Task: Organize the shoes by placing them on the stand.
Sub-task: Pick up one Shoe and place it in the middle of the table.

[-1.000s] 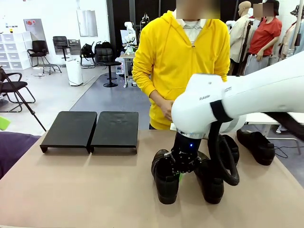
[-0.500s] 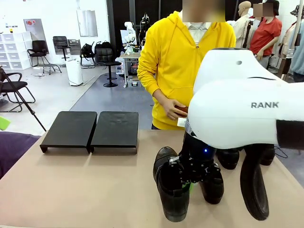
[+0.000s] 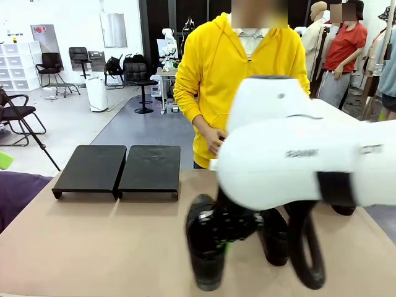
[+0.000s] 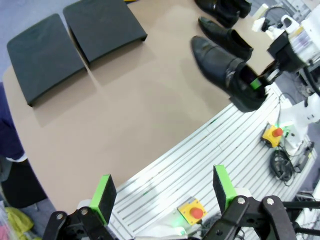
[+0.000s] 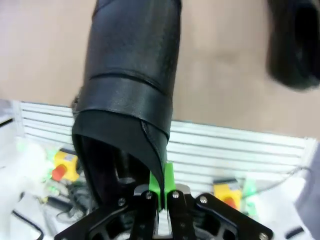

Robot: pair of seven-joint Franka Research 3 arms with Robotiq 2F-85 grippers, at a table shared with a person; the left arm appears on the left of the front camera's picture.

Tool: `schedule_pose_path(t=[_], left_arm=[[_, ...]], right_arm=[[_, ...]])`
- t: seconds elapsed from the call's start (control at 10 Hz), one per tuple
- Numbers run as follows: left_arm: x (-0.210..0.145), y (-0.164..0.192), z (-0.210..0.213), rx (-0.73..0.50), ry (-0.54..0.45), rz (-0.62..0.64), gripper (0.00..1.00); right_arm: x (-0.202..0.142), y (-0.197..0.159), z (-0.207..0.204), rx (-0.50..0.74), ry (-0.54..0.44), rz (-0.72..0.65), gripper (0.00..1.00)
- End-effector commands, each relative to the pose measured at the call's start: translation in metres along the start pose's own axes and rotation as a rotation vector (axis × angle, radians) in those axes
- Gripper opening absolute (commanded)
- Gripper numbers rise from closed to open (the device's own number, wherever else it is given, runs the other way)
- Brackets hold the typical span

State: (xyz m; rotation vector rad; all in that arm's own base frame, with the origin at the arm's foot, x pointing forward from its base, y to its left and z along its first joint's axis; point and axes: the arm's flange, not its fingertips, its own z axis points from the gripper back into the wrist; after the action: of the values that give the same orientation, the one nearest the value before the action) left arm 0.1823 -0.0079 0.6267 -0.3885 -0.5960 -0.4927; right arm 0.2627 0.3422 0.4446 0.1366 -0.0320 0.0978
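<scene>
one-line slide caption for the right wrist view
Right gripper shut on the rim of a black leather shoe, tan tabletop and another shoe beyond.

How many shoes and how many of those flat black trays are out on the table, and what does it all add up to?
Black shoes: 4, one of them gripped at its heel by the right end effector
Black stand panels: 2, neither holding a shoe
Total: 6
</scene>
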Motion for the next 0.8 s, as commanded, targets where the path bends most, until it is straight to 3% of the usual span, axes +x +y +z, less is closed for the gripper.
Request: schedule_pose_path(t=[0.0,0.3,0.7], left_arm=[[0.000,0.001,0.000,-0.020,-0.005,-0.012,1.00],[0.000,0.001,0.000,-0.020,-0.005,-0.012,1.00],[0.000,0.001,0.000,-0.020,-0.005,-0.012,1.00]], right_arm=[[0.043,0.046,-0.039,0.002,0.014,0.020,0.00],[0.060,0.071,-0.091,0.036,0.041,-0.036,0.00],[0.068,0.071,-0.107,0.055,0.014,-0.115,0.00]])
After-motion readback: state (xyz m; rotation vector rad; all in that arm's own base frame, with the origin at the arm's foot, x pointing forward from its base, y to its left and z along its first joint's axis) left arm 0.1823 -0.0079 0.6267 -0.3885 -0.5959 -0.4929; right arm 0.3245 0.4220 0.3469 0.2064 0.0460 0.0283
